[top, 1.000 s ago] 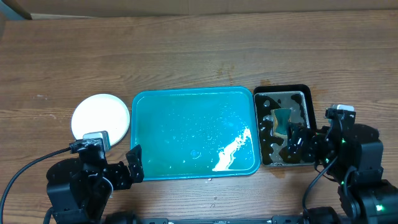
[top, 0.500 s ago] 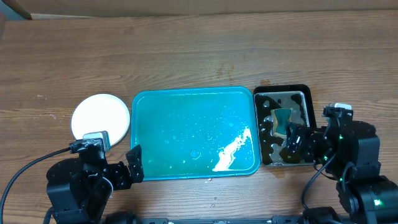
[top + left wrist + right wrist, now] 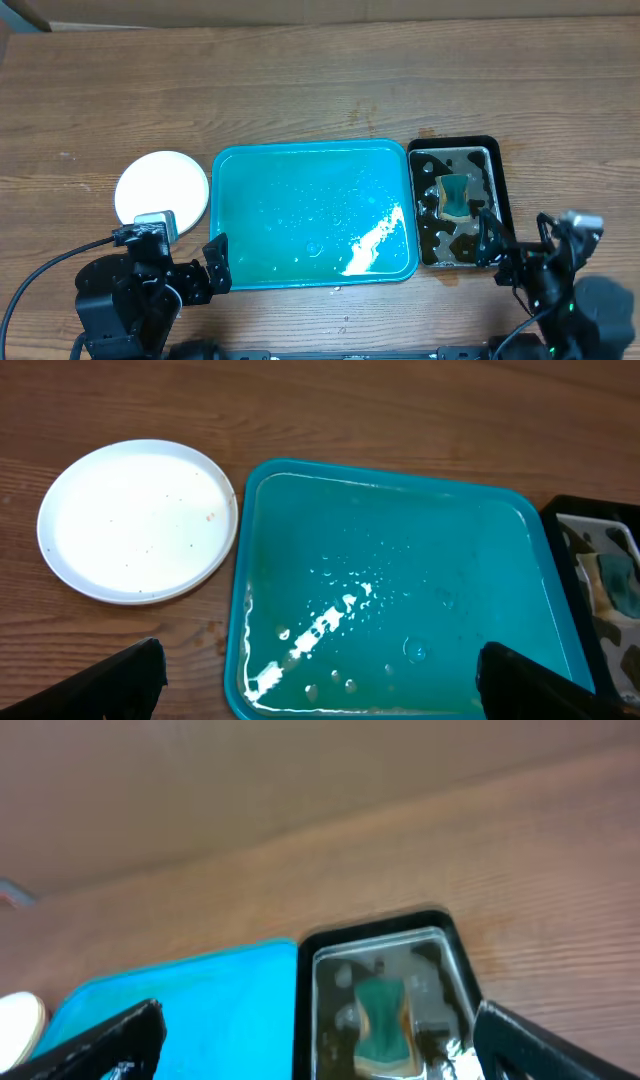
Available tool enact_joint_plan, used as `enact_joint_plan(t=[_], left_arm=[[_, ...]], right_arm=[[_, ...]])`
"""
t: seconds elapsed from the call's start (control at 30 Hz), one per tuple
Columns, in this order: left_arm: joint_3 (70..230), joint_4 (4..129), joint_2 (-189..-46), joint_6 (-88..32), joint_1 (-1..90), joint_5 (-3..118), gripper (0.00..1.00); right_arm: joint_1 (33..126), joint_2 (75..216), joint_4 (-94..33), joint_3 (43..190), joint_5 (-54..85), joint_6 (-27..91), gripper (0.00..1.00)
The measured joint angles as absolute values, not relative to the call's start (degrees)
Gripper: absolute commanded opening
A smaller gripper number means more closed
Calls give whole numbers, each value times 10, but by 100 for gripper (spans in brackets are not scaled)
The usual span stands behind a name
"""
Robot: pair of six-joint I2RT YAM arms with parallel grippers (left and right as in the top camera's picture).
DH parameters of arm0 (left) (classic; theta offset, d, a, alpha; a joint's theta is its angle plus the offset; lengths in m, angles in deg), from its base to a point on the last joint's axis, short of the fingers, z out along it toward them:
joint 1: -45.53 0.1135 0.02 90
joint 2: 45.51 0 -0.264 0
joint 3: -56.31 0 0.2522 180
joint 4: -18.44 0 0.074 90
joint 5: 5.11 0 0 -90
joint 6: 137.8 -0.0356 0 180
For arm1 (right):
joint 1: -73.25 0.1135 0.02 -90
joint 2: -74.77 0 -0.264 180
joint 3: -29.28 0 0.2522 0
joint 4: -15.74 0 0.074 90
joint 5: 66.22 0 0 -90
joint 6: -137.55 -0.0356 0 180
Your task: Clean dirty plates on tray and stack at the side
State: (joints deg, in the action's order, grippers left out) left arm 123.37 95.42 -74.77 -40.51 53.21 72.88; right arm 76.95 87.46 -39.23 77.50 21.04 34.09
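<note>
A white plate (image 3: 161,187) with a few small specks lies on the wood left of the turquoise tray (image 3: 250,170). It also shows in the left wrist view (image 3: 135,520). I cannot tell if other plates lie under it, and no yellow-green plate shows. The tray (image 3: 500,560) holds only water drops and a white glare streak. My left gripper (image 3: 185,270) hovers at the tray's front left corner, open and empty, its jaws wide apart (image 3: 330,700). My right gripper (image 3: 515,250) is open and empty in front of the black tray (image 3: 320,1050).
A narrow black tray (image 3: 500,180) with water and a green sponge (image 3: 455,193) stands against the turquoise tray's right side. It shows in the right wrist view (image 3: 455,935) with the sponge (image 3: 385,1020). A cable runs from the left arm to the front left edge.
My right arm has pulled back toward the front edge, away from the black tray. The left arm, plate and trays have not moved.
</note>
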Motion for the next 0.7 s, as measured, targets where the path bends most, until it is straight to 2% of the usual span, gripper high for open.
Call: enact_joint_plan(t=[0.23,0.43,0.7], left_arm=[[1232,954,-748,-405,532,729,100],[1231,954,-748,-405,532,729,100],[1231,954,-748,-405,532,729,100]], right_arm=[[767,768,-188,651,210,341,100],[767,755,-7,532,208,341,100],[761,755,53,445,200,341,100]])
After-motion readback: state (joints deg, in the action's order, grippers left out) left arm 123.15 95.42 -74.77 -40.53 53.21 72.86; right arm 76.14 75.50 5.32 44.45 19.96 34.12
